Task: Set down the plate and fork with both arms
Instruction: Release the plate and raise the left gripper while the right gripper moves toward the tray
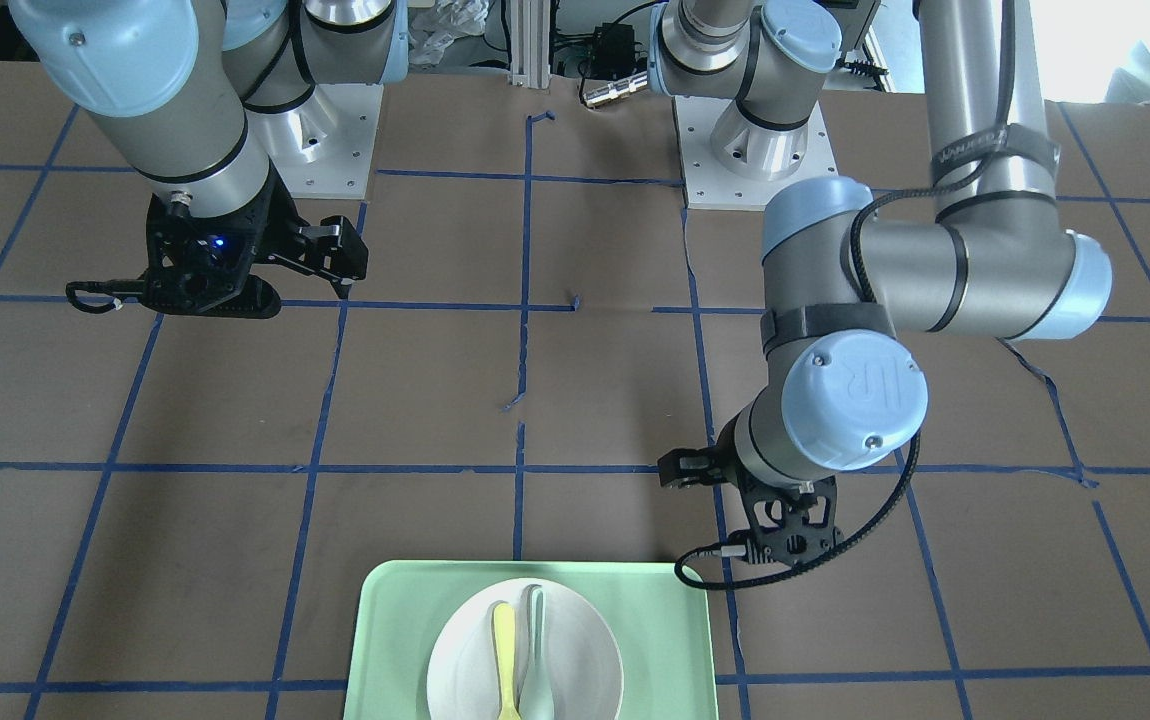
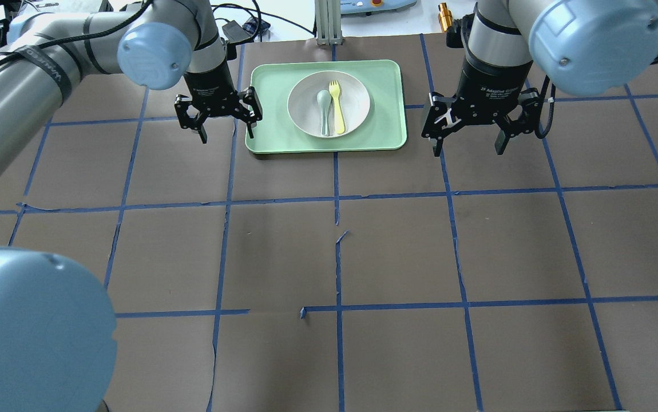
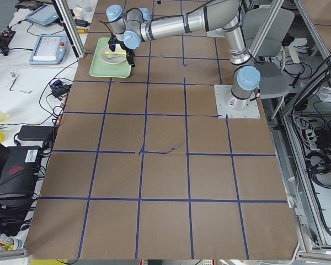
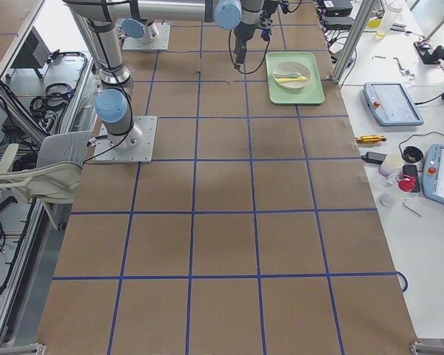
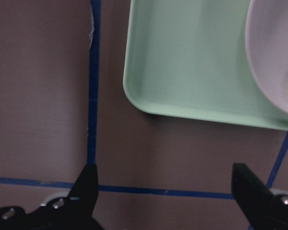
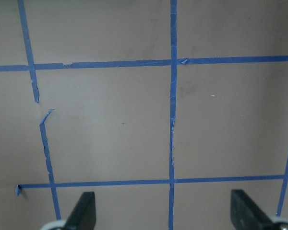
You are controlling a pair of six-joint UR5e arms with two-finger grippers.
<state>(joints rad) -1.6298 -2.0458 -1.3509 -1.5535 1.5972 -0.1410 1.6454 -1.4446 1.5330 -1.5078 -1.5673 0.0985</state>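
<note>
Mint-green tray (image 2: pixel 386 103) at the far side of the brown table (image 2: pixel 397 252) holds the white plate (image 2: pixel 305 106). On the plate the yellow fork (image 2: pixel 339 109) and a grey-green spoon (image 2: pixel 324 106) lie side by side. The left gripper (image 2: pixel 227 135) hangs just beside the tray's left edge, jaws wide apart and empty. The right gripper (image 2: pixel 468 149) hangs over the table on the other side, jaws likewise spread and empty.

Fork (image 2: pixel 337 109) beside spoon (image 2: pixel 324 106) on plate (image 2: pixel 359 103); plate on tray (image 2: pixel 272 114), table (image 2: pixel 397 257) far edge
</note>
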